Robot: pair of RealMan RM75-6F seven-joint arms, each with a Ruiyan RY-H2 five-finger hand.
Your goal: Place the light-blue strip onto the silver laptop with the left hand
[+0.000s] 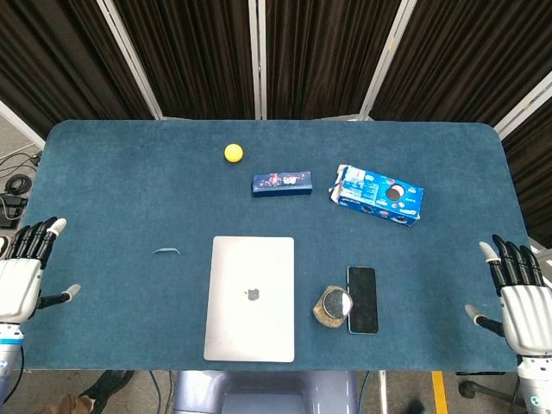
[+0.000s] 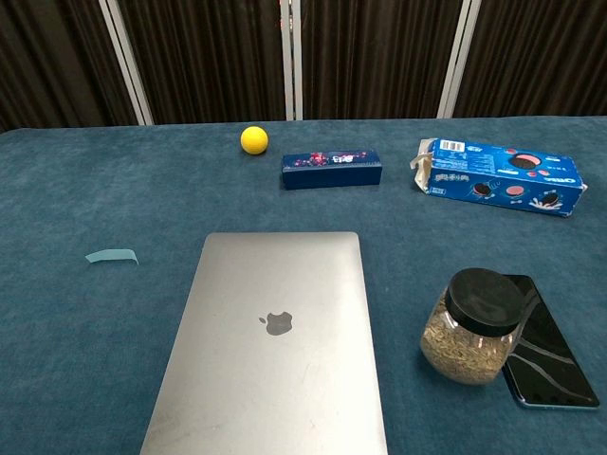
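The small light-blue strip of thin, slightly curled material (image 1: 166, 252) stands on its long edge on the blue felt-covered counter (image 1: 112, 190), apart from the closed silver laptop with the apple mark (image 1: 250, 297) and on the robot's left side of it. Its long axis runs across the counter, roughly parallel to the near edge.

The white-and-black left hand (image 1: 24, 272) hangs off the left edge of the counter, fingers (image 1: 39, 237) apart and extended, holding nothing. The strip lies inboard of it, toward the laptop, well apart from the fingertips. The right hand (image 1: 517, 293) hangs off the opposite edge, likewise spread and empty, with the whole laptop between it and the strip. The left hand is plainly the nearer. In my judgement the task is not yet begun; the coming reach is sideways and inward, with the laptop just beyond the strip on the same line.

The head view shows both hands and the whole layout. The chest view shows neither hand, but gives the strip (image 2: 112, 256) at a low angle: it stands on edge on the felt, which the overhead view barely shows. The upper edge appears the likelier purchase for a pinch.

Other items stand beyond or to the right of the laptop, clear of the path.
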